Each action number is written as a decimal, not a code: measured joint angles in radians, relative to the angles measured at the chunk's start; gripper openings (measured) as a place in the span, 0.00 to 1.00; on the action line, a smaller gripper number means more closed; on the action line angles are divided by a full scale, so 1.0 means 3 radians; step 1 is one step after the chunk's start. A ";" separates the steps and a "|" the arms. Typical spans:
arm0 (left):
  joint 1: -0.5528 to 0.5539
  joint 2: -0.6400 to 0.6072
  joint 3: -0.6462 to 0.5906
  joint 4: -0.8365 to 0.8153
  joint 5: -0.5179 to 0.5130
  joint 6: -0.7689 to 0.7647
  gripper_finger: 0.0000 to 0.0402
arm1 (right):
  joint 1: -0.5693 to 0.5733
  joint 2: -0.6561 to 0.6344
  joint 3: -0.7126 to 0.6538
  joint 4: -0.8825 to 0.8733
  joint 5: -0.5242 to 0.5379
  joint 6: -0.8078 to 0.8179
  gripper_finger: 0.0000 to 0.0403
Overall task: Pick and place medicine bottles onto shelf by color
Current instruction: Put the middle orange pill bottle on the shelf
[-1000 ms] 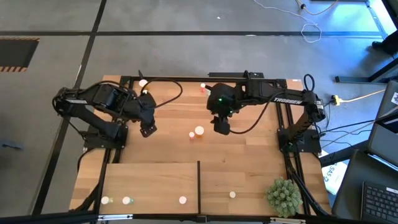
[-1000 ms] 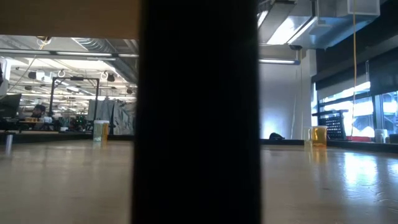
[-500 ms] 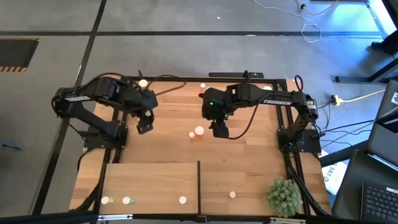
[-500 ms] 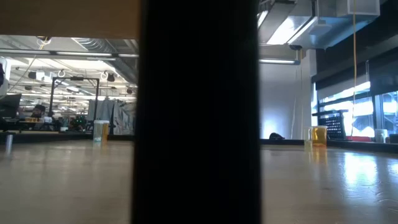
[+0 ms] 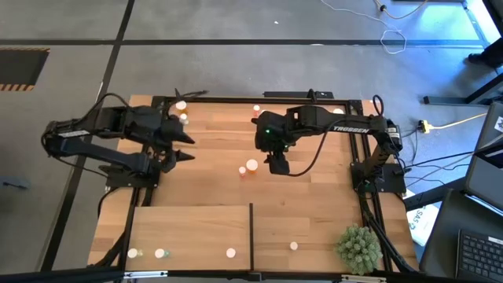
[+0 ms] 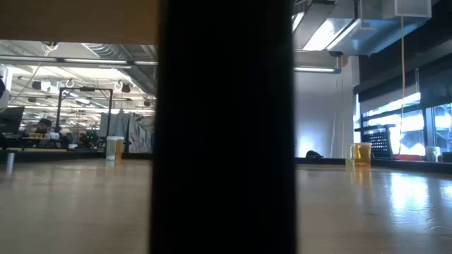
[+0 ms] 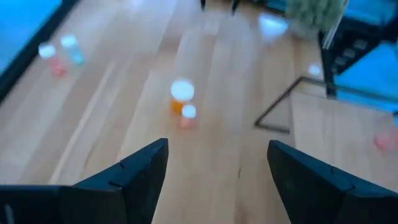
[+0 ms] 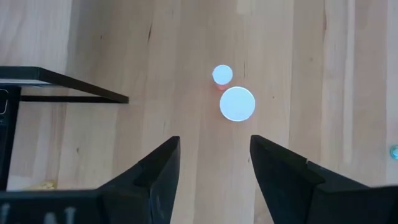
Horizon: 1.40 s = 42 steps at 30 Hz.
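Left claw point(image 5: 179, 147): open, empty, near desk's point(image 5: 314, 189) left edge.
Right claw point(image 5: 279, 165): open, empty, mid-desk, beside an orange and a pink-red bottle.

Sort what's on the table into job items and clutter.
Job items:
- two white-capped medicine bottles mid-table, one wide and orange, one narrow and pink-red
- white-capped bottles on the pale wooden shelf board, e.g.
- bottles at the far edge, e.g.

Clutter:
- spiky green plant ball
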State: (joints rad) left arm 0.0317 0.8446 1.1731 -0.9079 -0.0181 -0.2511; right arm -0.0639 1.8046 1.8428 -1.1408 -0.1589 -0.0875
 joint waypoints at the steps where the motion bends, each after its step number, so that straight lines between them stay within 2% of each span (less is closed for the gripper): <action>1: 0.0012 -0.0067 -0.0088 0.0000 -0.0008 0.0001 0.67 | -0.0002 0.0000 0.0000 0.0000 0.0001 0.0000 0.49; 7: 0.0117 -0.0190 -0.0469 -0.0054 -0.0054 0.0002 0.67 | -0.0005 -0.0003 0.0001 0.0030 0.0027 0.0004 0.49; 11: 0.0128 -0.0195 -0.0572 0.0021 -0.0045 0.0104 0.67 | -0.0005 -0.0003 0.0000 0.0057 0.0027 0.0013 0.49; 17: 0.0128 -0.0192 -0.0586 0.0026 0.0145 0.0175 0.66 | -0.0005 -0.0004 0.0001 0.0055 0.0027 0.0013 0.49; 29: 0.0128 -0.0193 -0.0586 0.0023 0.0006 0.0174 0.66 | -0.0005 -0.0004 0.0001 0.0056 0.0027 0.0014 0.49; 42: 0.0128 -0.0193 -0.0586 0.0021 0.0002 0.0173 0.66 | -0.0005 -0.0004 0.0001 0.0287 0.0027 0.0192 0.49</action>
State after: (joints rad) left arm 0.0700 0.7868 0.9974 -0.9016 -0.0175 -0.1992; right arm -0.0654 1.8034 1.8431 -1.0547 -0.1509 -0.0299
